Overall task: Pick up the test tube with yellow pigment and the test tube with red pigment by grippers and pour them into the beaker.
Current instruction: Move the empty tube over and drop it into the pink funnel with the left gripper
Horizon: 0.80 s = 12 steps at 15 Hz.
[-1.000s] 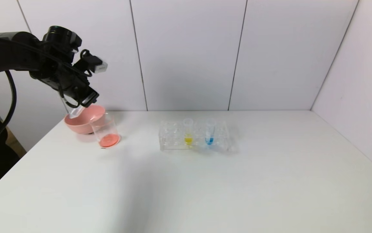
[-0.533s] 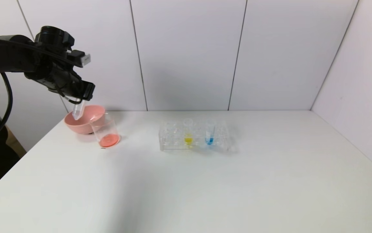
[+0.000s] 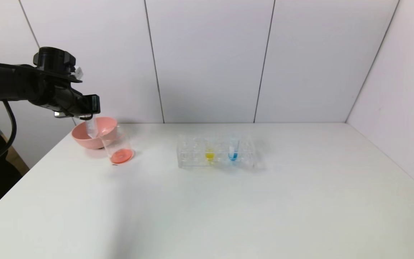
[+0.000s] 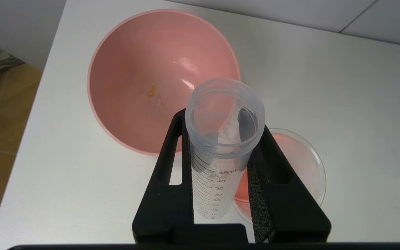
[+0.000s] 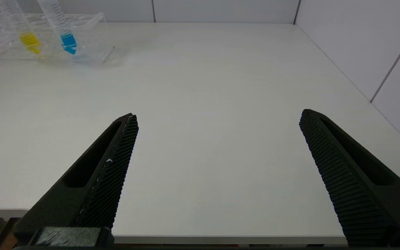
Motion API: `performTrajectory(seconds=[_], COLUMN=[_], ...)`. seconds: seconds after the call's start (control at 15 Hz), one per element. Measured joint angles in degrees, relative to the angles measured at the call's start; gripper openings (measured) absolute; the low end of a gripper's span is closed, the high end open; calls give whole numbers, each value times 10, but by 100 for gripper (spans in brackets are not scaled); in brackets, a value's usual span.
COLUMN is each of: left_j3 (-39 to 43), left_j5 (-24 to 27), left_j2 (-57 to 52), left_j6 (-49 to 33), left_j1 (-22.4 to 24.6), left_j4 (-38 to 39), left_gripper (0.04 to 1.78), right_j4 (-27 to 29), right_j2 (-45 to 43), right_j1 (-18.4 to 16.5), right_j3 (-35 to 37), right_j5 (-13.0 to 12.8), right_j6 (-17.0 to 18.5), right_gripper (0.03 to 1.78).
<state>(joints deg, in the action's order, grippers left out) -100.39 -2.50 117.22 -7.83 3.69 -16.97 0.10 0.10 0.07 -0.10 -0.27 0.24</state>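
Left pincer (image 4: 220,166) gripping upright clear ribbed tube (image 4: 220,152) over round pink bowl (image 4: 130,69), glass beaker (image 3: 117,145) beside, right pincer (image 5: 217,166) wide above counter (image 5: 203,86)

Left hand (image 4: 220,173) clamped on an empty graduated test tube (image 4: 220,146), above pink bowl (image 4: 133,80) and beaker (image 4: 300,166) of red liquid.
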Motion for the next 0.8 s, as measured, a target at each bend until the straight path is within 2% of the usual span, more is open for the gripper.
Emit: performTrajectory(seconds=[0.2, 0.4, 0.67, 0.8], left_j3=[39, 57, 89, 93], left_j5=[53, 57, 58, 58], left_j2=[13, 33, 66, 77], left_j6=[-10, -9, 1, 2], left_j1=[28, 45, 58, 61], left_j4=[94, 176, 335, 360], left_gripper=[45, 45, 45, 45], right_j4=[0, 0, 0, 0], right_j2=[0, 0, 0, 0], right_j1=[0, 0, 0, 0], right_j3=[0, 0, 0, 0], right_j5=[0, 0, 0, 0], right_j6=[0, 0, 0, 0], right_gripper=[170, 170, 170, 170])
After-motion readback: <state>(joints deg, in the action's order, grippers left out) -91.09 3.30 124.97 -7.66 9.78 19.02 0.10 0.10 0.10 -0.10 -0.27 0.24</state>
